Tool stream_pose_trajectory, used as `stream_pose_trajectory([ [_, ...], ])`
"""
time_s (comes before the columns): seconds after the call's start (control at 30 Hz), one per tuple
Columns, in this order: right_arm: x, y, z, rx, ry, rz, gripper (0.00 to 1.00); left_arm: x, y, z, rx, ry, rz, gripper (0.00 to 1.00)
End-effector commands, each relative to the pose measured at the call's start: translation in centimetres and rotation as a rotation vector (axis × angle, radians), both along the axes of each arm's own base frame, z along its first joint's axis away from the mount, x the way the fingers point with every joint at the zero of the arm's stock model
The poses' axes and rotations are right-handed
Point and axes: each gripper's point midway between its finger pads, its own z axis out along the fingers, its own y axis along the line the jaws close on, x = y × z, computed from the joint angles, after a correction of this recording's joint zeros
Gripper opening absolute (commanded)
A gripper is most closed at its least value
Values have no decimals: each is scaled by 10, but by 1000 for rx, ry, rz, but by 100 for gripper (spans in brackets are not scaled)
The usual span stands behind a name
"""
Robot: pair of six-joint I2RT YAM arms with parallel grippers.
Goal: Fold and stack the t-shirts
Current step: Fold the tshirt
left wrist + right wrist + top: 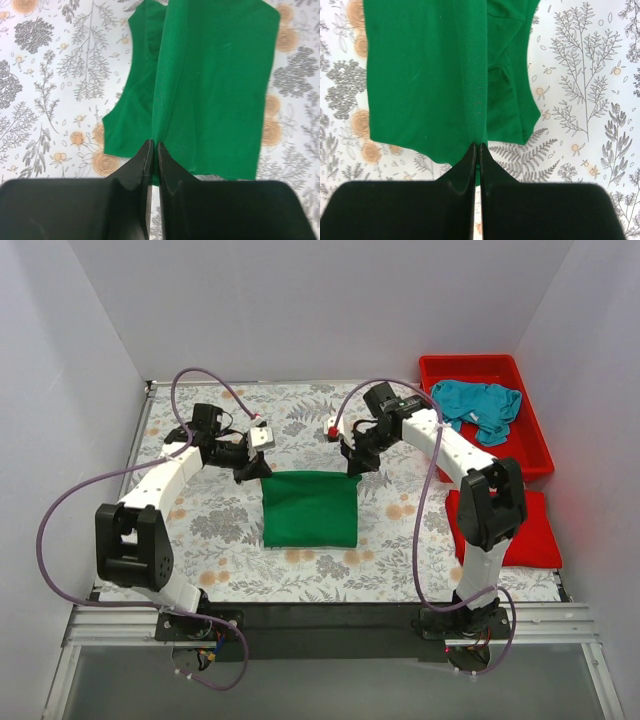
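The left jaws are clenched on the green t-shirt (215,85). In the left wrist view the two black fingers (135,170) meet at 6 o'clock with a thin raised ridge of green cloth pinched between their tips. The ridge runs straight away toward 12 o'clock. A second layer of the same cloth, with a curved edge, lies flat at 9 to 10 o'clock of it.

The right jaws are likewise clamped on the green t-shirt (415,75), nipping a raised fold at 6 o'clock of the right wrist view. The broad upper panel spreads toward 10 o'clock. A lower layer with a scalloped edge shows at 2 to 3 o'clock.

From above, the green t-shirt (310,508) lies as a squarish folded panel at the middle of the flower-printed bench (210,520). The left jaws are at its 10 o'clock corner and the right jaws at its 2 o'clock corner. Its near edge rests flat toward 6 o'clock.

The left arm (165,475) reaches in from 8 o'clock and the right arm (450,445) from 4 o'clock.

The teal t-shirt (478,405) lies crumpled in the red tub (470,365) at 2 o'clock of the bench, well apart from the green one. A flat red piece (535,530) lies at 4 o'clock, partly behind the right arm.
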Motion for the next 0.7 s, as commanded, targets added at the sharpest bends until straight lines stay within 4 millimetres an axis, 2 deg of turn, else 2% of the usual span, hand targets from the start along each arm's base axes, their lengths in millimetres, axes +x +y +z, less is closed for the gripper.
stream_pose_trajectory([
  [0.0, 22, -8, 4, -7, -39, 11, 1, 36, 9, 2, 12, -75, 12, 0],
  [0.03, 26, -8, -6, -15, -22, 9, 1, 41, 9, 2, 13, -77, 15, 0],
  [0.3, 68, -8, -31, -23, -26, -7, 1, 78, 10, -28, 14, -62, 40, 0],
  [0.33, 71, -8, -39, -33, -20, -4, 1, 81, 10, -30, 15, -63, 44, 0],
  [0.4, 81, -7, -39, -34, -42, -6, 1, 89, 11, -40, 24, -56, 51, 0],
  [0.43, 84, -6, -47, -40, -28, -7, 1, 91, 11, -42, 24, -55, 53, 0],
  [0.57, 96, -6, -56, -52, -35, -17, 1, 102, 15, -66, 47, -22, 79, 0],
  [0.67, 118, -8, -58, -60, -58, -85, 4, 120, 16, -68, 42, -24, 132, 0],
])
